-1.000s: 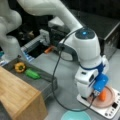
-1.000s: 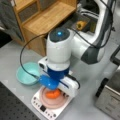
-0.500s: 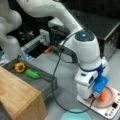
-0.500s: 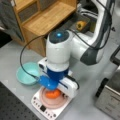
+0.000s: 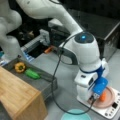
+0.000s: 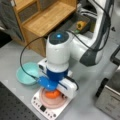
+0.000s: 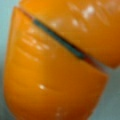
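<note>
Jaws hidden behind the arm; orange object point(image 7: 57, 65) cropped in wrist view.

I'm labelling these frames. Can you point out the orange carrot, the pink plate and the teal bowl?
orange carrot point(image 6: 53, 94), a front view, its visible middle.
pink plate point(image 6: 51, 103), a front view, bare near rim.
teal bowl point(image 6: 23, 75), a front view, inner wall.

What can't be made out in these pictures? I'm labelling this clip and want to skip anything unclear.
- Claw: its fingers are hidden in both front views by the arm's white wrist body and blue wrist camera.
- Orange object: fills the wrist view, cut off by every edge but the left; in a front view only a sliver shows past the camera.
- Pink plate: partly covered by the arm.
- Scale: buttons too blurred to read.
</note>
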Tool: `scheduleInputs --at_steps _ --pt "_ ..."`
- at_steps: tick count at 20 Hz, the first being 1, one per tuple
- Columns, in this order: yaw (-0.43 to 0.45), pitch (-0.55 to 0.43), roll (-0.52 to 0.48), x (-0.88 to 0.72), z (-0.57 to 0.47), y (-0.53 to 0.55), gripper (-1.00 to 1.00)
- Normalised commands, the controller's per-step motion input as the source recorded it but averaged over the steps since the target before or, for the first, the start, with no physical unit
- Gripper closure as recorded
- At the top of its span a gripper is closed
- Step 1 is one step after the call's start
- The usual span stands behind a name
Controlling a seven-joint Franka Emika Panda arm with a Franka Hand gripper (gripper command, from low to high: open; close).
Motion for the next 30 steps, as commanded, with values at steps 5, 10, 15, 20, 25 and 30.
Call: scheduleInputs --at_steps 5,10,15,20,25,30 --pt "0.004 -0.035 -0.116 0.09 -0.01 0.09 1.0" --pt "0.001 -0.048 -0.112 0.1 -0.01 0.12 1.0" --pt "-0.002 -0.044 -0.115 0.1 -0.01 0.11 1.0" --pt "-0.002 -0.032 -0.115 0.11 -0.02 0.12 1.0" --pt "-0.002 -0.016 -0.119 0.13 0.0 0.11 1.0" --pt "0.039 0.03 -0.121 0.08 0.18 0.08 1.0"
